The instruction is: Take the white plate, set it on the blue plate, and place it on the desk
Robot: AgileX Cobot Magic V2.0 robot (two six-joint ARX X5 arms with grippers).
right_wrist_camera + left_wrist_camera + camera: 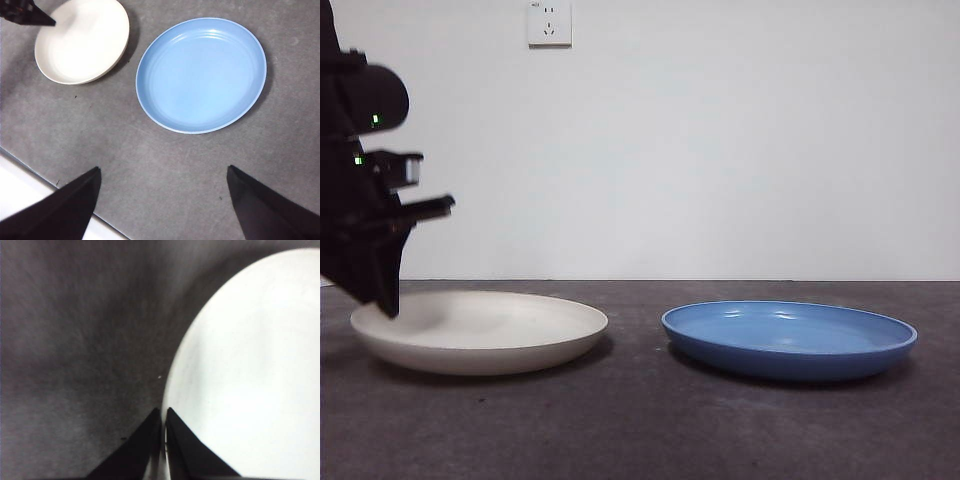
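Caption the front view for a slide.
Left tool closed on white plate's rim; blue plate sits beside it.

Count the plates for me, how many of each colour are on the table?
White plate: 1
Blue plate: 1
Total: 2 plates, both resting apart on the grey desk.
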